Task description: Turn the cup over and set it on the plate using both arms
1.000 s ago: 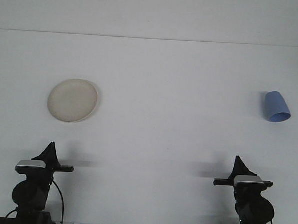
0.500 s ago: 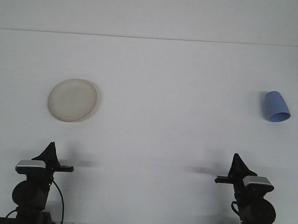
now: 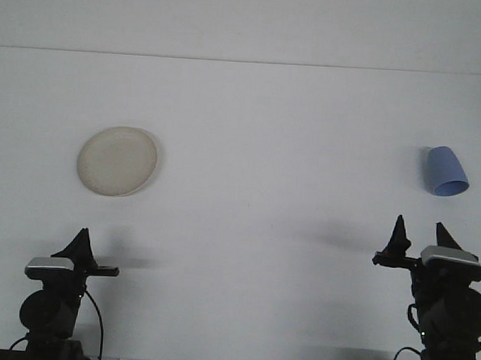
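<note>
Far right on the bench (image 3: 246,229), cup (image 3: 447,171) lies on its side and untouched, well apart from plate (image 3: 117,161) at left; right gripper (image 3: 419,238), jaws spread, sits nearest it, likely for pickup; left gripper (image 3: 82,244) parked, jaw state unclear.

I see a plain white desk (image 3: 246,229) filling the frame, meeting a white wall (image 3: 249,23) along the top.

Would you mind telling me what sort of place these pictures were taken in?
Probably a robot test bench or lab, not a home. A bare white table runs back to a plain white wall, two robot arms are mounted at its near edge, and only a plate and a blue cup lie on it.
</note>
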Available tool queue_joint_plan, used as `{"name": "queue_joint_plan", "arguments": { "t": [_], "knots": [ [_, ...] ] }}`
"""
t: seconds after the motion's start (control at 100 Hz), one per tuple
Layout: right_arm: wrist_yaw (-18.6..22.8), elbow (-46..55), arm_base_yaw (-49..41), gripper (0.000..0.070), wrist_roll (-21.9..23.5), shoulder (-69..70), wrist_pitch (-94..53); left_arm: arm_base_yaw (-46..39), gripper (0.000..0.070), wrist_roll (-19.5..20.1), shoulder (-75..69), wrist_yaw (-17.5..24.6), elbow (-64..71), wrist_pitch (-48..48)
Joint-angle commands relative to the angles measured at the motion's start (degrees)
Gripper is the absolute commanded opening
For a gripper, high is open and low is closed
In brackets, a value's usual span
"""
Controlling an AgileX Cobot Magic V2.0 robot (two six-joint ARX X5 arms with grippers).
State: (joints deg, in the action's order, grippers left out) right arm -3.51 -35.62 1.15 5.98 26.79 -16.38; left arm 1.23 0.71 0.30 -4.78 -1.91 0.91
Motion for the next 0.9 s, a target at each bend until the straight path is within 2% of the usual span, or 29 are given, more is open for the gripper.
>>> {"name": "queue_joint_plan", "arguments": {
  "t": [0.0,0.1,0.26,0.55,0.77,0.89],
  "knots": [
    [-1.5,-0.9,0.2,0.0513,-6.3,3.2,0.4,-0.1,0.0016,-0.1,-0.1,-0.3,1.1,0.8],
    [-2.8,-1.1,1.9,0.0513,-9.0,9.0,2.6,-0.1,0.0016,-0.1,-0.1,-0.3,1.1,0.8],
    [-1.8,-1.1,9.5,0.0513,-11.0,18.8,8.2,-0.1,0.0016,-0.1,-0.1,-0.3,1.1,0.8],
    [12.9,-1.1,28.4,0.0512,-17.1,34.2,16.1,-0.1,0.0016,-0.1,-0.1,-0.3,1.1,0.8],
    [20.5,-2.5,34.4,0.0511,-18.4,46.4,27.1,-0.1,0.0016,-0.1,-0.1,-0.3,1.1,0.8],
    [21.7,-5.9,35.0,0.0511,-18.6,54.2,31.5,-0.1,0.0016,-0.1,-0.1,-0.3,1.1,0.8]
  ]
}}
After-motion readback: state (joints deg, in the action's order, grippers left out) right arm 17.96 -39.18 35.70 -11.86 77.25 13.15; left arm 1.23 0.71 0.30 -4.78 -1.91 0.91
